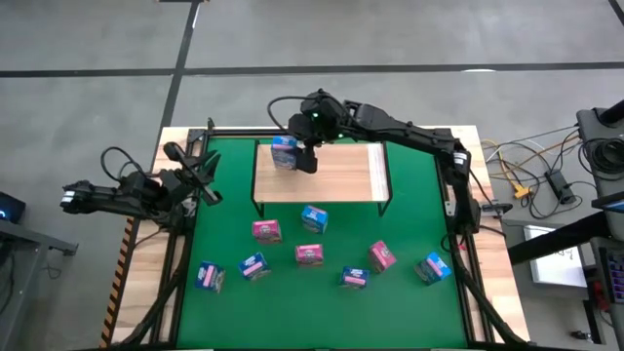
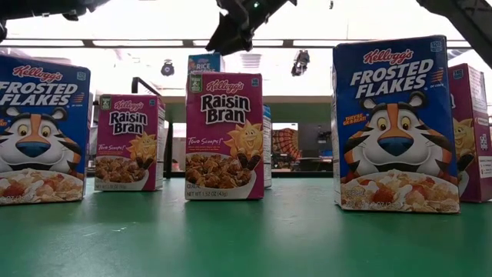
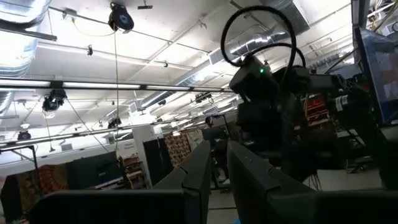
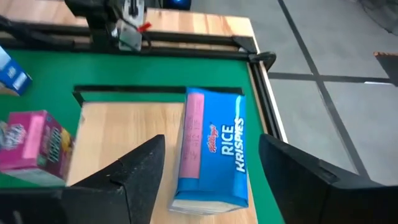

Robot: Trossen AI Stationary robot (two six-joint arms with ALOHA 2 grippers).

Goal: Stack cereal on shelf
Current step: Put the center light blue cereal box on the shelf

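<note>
Cereal on shelf: we see one light blue Rice Krispies box (image 4: 211,152) at the shelf's (image 1: 341,175) 9 o'clock end.

We note the right gripper (image 4: 211,171) over that box, fingers spread wide on either side, gripping nothing. Eight other boxes (image 1: 312,255) sit on the green mat (image 1: 234,234) toward 6 o'clock. We find the left gripper (image 3: 214,180) parked at 9 o'clock, fingers nearly together, empty.

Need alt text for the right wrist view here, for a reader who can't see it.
A light blue Rice Krispies box stands on the light-wood shelf, between the right gripper's open dark fingers. Green mat surrounds the shelf, and a pink cereal box shows at one edge.
</note>
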